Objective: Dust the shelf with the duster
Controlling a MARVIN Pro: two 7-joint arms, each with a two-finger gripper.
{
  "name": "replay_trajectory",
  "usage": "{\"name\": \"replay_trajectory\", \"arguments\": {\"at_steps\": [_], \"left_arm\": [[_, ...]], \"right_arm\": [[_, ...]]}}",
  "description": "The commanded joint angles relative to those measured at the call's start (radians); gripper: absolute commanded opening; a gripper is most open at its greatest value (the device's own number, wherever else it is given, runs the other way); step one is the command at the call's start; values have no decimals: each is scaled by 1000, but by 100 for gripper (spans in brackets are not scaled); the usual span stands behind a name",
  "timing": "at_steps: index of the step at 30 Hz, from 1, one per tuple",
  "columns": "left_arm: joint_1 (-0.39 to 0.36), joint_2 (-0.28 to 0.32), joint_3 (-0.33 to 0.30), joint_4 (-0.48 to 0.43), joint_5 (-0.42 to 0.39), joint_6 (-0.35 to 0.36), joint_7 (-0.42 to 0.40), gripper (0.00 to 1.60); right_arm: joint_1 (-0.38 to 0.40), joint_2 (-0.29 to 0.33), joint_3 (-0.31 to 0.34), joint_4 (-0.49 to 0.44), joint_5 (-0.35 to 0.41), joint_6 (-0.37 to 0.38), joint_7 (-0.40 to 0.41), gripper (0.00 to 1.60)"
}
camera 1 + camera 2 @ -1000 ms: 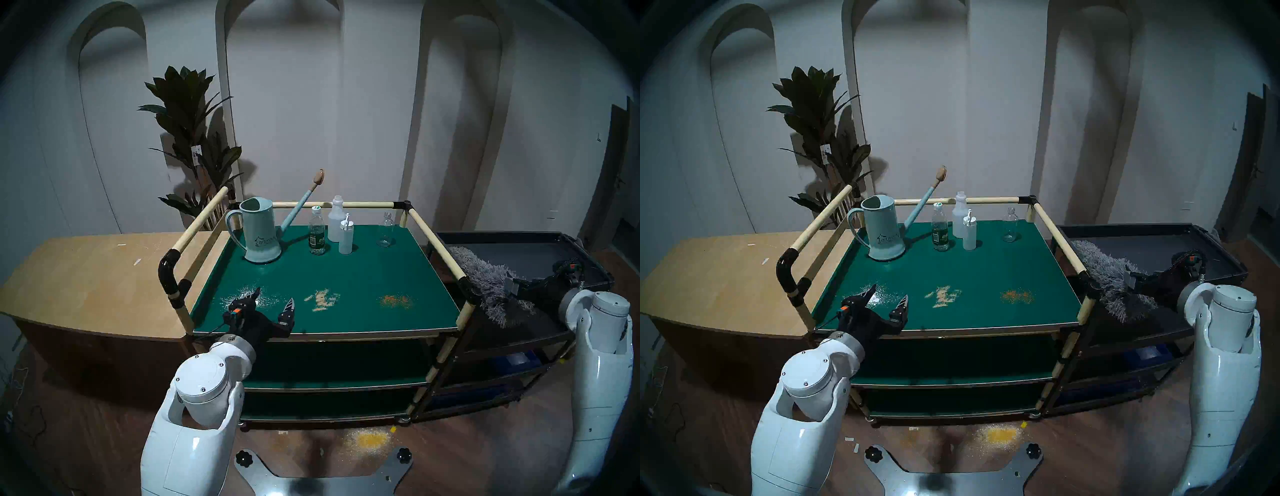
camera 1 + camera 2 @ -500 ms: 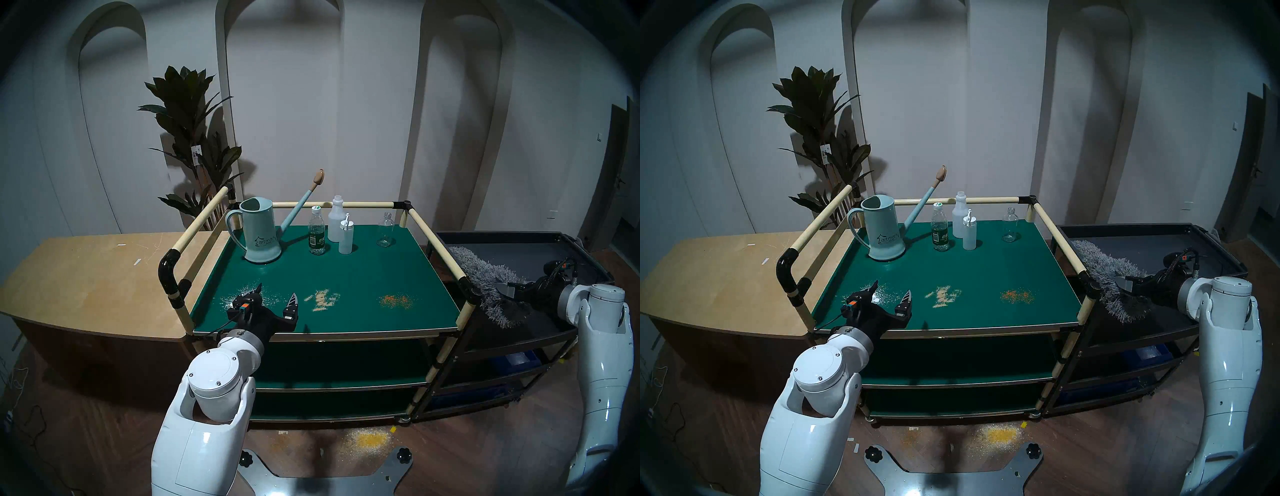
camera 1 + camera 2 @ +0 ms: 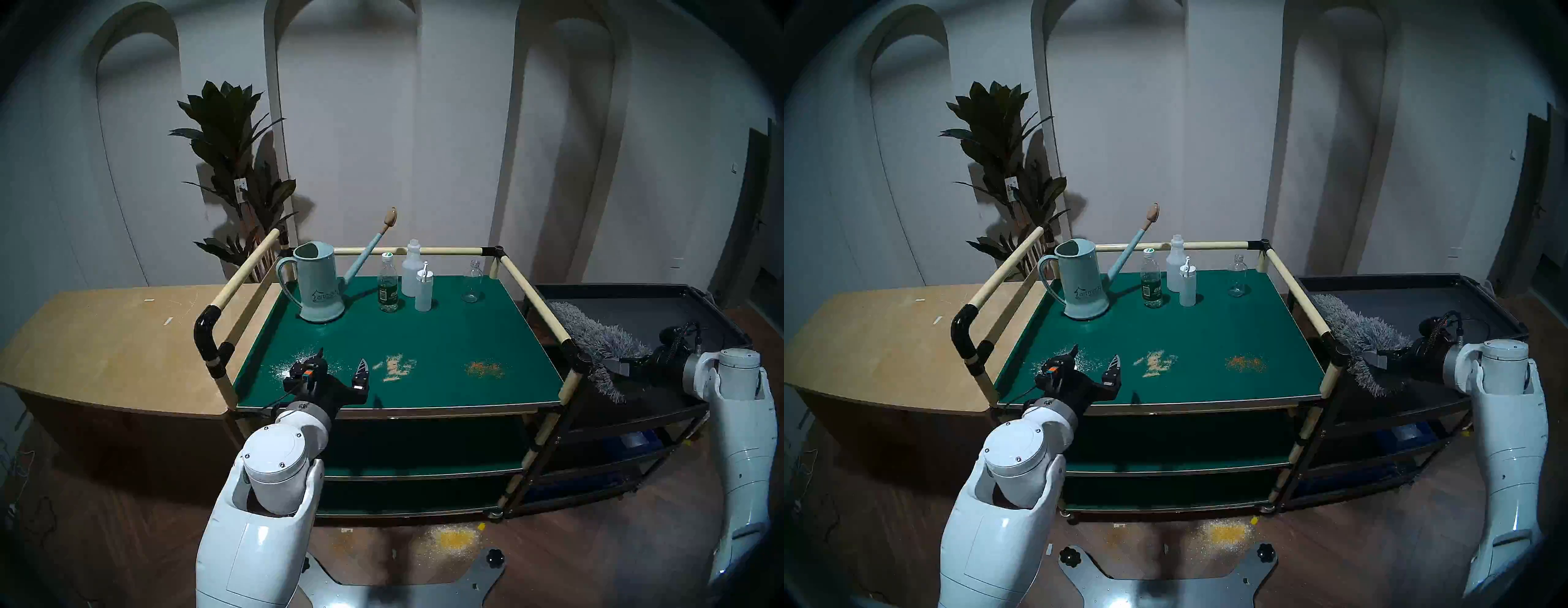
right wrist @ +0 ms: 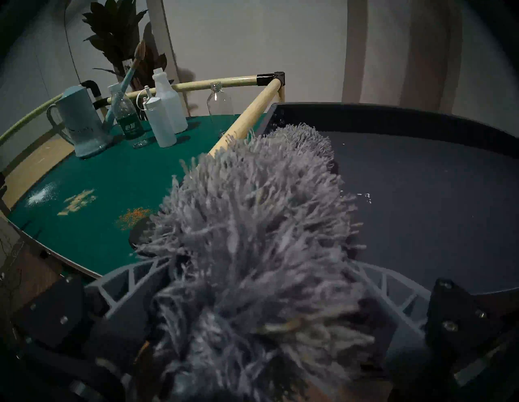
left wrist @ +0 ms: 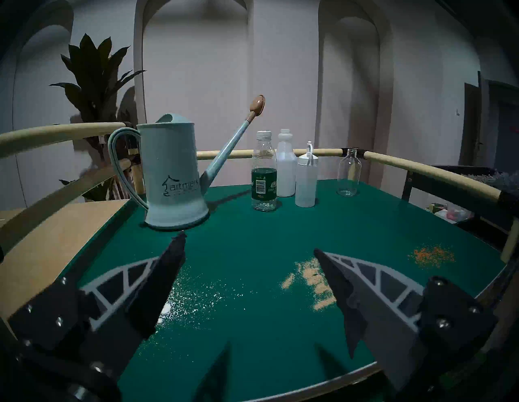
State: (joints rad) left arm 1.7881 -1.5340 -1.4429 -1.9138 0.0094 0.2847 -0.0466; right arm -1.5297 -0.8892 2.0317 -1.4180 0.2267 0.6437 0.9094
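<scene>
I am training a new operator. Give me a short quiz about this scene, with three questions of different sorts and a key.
1. True or false: the duster lies on the top board of the shelf.
2. How many powder patches are on that board? A two, B three, C five.
3. Fill in: the left gripper is ____.
Key: 1 false, it lies on the black cart; 2 B; 3 open.
</scene>
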Motion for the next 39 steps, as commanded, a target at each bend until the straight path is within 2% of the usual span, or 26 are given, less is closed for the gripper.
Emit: {"name": "replay_trajectory", "arguments": {"at_steps": [1, 11, 16, 20, 23, 26, 31, 34, 36, 39], "left_arm": [[-24, -6, -1, -14, -1, -4, 3, 160], [-12, 1, -19, -19, -9, -8, 6, 160], [-6, 4, -29, -20, -14, -11, 3, 160], [-3, 7, -34, -23, -18, -11, -2, 160], [1, 10, -40, -24, -24, -12, -6, 160], [2, 14, -46, -24, -29, -11, -10, 160], [-1, 21, -53, -17, -39, -12, -22, 160], [-4, 24, -55, -12, -44, -14, -27, 160], [-6, 27, -57, -11, -48, -13, -31, 160], [-8, 32, -59, -9, -52, -14, -39, 160]], "right_arm": [[38, 9, -16, 2, -7, -25, -9, 160], [39, -31, -38, -16, -7, -31, -35, 160], [30, -65, -43, -38, -15, -15, -81, 160], [18, -84, -46, -58, -19, 19, -117, 160], [8, -95, -47, -75, -28, 84, -155, 160], [-12, -105, -46, -98, -38, 104, -182, 160], [-22, -122, -37, -125, -40, 180, -214, 160], [-30, -130, -36, -133, -45, 191, -226, 160], [-35, -137, -34, -141, -49, 200, -238, 151], [-35, -147, -30, -147, -52, 214, -252, 153]]}}
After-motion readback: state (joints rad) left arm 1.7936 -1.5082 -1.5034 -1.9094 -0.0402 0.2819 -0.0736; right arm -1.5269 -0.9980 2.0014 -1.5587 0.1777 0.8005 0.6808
